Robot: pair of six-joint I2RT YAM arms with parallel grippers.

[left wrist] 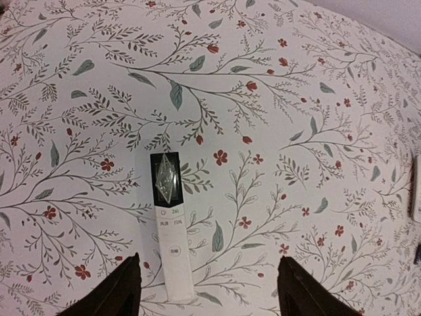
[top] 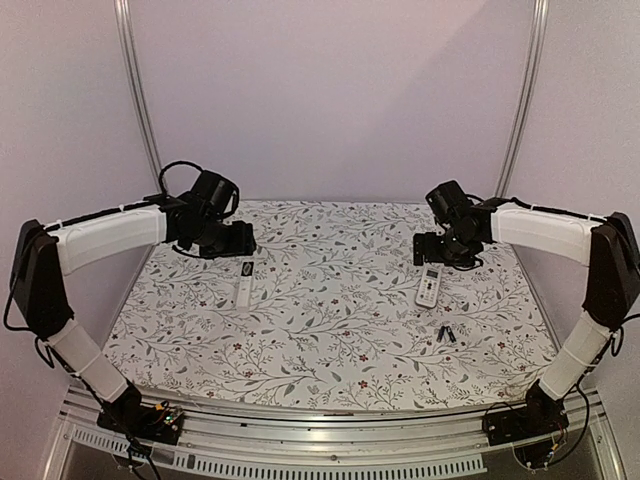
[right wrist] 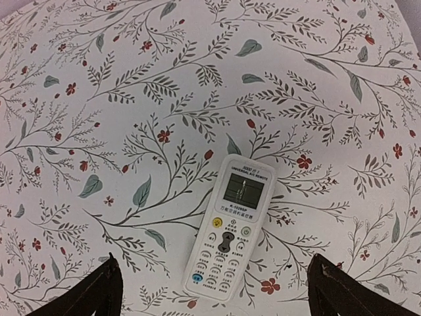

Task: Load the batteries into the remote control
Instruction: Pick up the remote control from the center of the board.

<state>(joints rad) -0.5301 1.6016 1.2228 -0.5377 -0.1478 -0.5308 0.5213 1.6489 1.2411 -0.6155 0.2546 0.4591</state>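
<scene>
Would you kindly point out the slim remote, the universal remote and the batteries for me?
slim remote (left wrist: 172,227): left wrist view, on its white body below the display.
universal remote (right wrist: 230,227): right wrist view, at its centre under the screen.
batteries (top: 445,335): top external view, on the small dark cluster.

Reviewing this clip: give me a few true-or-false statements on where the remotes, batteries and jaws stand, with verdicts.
1. The slim remote and the keypad remote both lie face up on the table. True.
2. The batteries lie beside the slim remote. False: they lie near the keypad remote, on the right side.
3. The right jaws hold a battery. False: they are open and empty, above the keypad remote.
4. The left jaws stand open above the slim remote. True.
</scene>
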